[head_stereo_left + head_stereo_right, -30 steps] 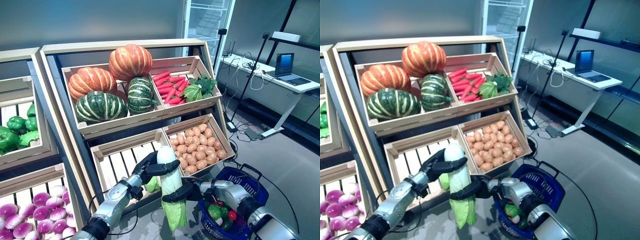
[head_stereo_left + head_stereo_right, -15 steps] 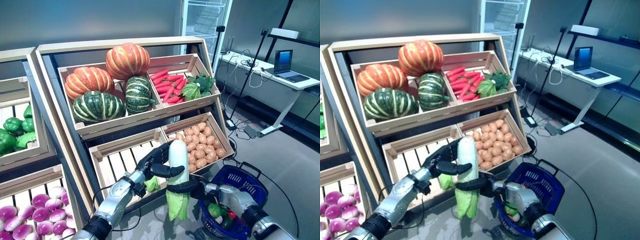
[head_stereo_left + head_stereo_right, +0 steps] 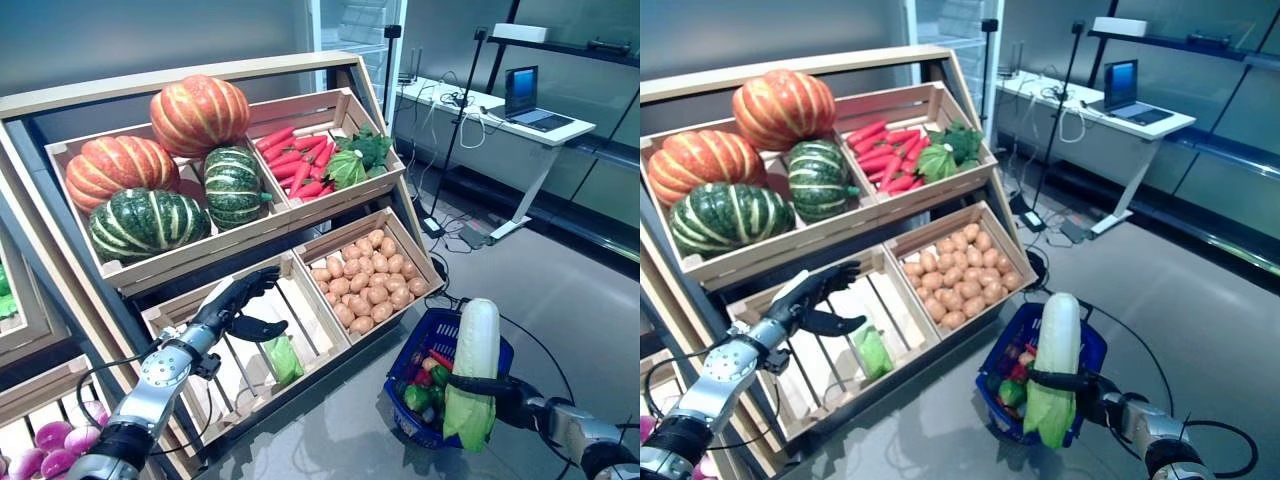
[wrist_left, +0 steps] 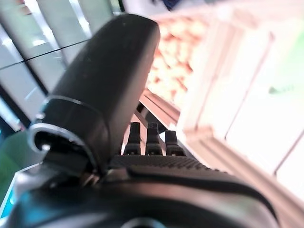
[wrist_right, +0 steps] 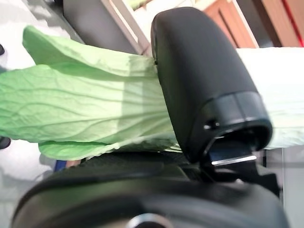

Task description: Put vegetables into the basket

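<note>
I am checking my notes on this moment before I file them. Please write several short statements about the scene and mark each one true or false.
1. The right hand holds the napa cabbage upright, white end up. True.
2. The cabbage already lies inside the blue basket. False: it is held upright in front of the basket, not let go.
3. The left hand is open and holds nothing, in front of the lower left crate. True.
4. The lower left crate has nothing in it. False: a small green vegetable lies in it.
5. The potatoes fill the lower right crate. True.
6. The basket holds no vegetables yet. False: red and green ones show inside.
</note>
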Motion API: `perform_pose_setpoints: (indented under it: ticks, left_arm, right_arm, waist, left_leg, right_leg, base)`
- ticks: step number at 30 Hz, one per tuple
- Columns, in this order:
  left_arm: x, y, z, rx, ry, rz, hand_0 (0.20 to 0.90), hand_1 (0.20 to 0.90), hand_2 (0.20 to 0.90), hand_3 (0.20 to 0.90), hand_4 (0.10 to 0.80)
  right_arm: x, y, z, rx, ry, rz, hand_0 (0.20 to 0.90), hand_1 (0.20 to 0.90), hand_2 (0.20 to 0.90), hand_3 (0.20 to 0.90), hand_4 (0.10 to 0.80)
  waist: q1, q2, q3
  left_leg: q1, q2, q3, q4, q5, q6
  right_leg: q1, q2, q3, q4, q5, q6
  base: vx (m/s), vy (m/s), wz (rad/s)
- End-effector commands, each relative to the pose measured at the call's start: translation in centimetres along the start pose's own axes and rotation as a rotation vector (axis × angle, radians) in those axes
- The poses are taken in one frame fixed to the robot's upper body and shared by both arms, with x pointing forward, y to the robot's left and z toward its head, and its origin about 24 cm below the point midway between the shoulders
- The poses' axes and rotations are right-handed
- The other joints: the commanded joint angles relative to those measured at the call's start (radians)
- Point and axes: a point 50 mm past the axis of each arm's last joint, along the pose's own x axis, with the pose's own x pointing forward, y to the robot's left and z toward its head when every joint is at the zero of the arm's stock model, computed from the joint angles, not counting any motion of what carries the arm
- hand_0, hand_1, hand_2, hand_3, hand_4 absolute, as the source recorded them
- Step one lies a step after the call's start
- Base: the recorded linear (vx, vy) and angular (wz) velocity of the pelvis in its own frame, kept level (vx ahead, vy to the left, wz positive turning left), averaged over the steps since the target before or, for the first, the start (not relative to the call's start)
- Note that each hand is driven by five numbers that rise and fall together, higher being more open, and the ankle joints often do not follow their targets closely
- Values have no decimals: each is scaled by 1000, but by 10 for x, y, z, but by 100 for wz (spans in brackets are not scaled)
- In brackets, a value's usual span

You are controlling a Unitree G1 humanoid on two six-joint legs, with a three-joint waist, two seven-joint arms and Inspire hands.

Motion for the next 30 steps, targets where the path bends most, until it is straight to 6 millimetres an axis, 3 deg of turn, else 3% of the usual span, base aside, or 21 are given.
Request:
perform_pose_setpoints:
  ticks: [1,3,4,6,10,16,22,30]
  left_arm:
    - [22,72,70,400,-305,288,900,900,900,900,800]
    - [26,85,83,555,-343,345,900,900,900,900,800]
    - [31,95,98,665,-381,393,900,900,900,900,800]
    - [34,105,110,759,-416,454,900,900,900,900,800]
    - [39,119,132,984,-501,600,900,900,900,900,800]
    - [46,136,152,1239,-537,722,900,900,900,900,800]
    - [44,152,159,1307,-518,823,900,900,900,900,800]
    - [42,175,179,1334,-453,920,900,900,900,900,800]
  right_arm:
    - [-11,-5,78,-5,-327,-17,300,300,300,300,400]
    - [-15,-9,96,3,-385,-63,300,300,300,300,400]
    - [-19,-9,115,16,-436,-87,300,300,300,300,400]
    - [-24,-8,134,28,-487,-92,300,300,300,300,400]
    - [-32,-1,173,25,-566,-111,300,300,300,300,400]
    - [-57,3,227,-4,-642,-174,300,300,300,300,400]
    - [-89,5,270,-24,-707,-266,300,300,300,300,400]
    - [-117,18,306,-65,-747,-311,300,300,300,300,400]
  waist:
    - [-10,-12,13]
    - [-15,-7,45]
    - [-20,-3,85]
    - [-25,1,141]
    - [-27,6,248]
    - [-17,27,317]
    - [-11,67,355]
    - [-12,101,388]
  left_leg:
    - [-10,-50,20,5,-58,62]
    - [-75,-43,9,101,-82,55]
    - [-154,-31,-6,229,-123,50]
    - [-231,-15,-16,348,-166,49]
    - [-415,12,-36,585,-257,70]
    - [-659,20,-40,897,-385,88]
    - [-821,13,-53,1095,-462,88]
    - [-1053,20,-82,1333,-534,83]
  right_leg:
    - [30,-2,0,39,-75,-64]
    - [-27,-16,8,121,-104,-71]
    - [-91,-33,12,219,-141,-79]
    - [-161,-54,21,312,-171,-86]
    - [-344,-106,34,557,-239,-105]
    - [-597,-178,55,895,-343,-117]
    - [-786,-220,110,1115,-418,-128]
    - [-1035,-224,185,1340,-494,-147]
  base:
    - [-63,11,-4]
    - [-152,6,-5]
    - [-226,5,-4]
    - [-284,17,-1]
    - [-262,35,-5]
    - [-152,53,1]
    - [-68,69,5]
    - [-40,19,7]
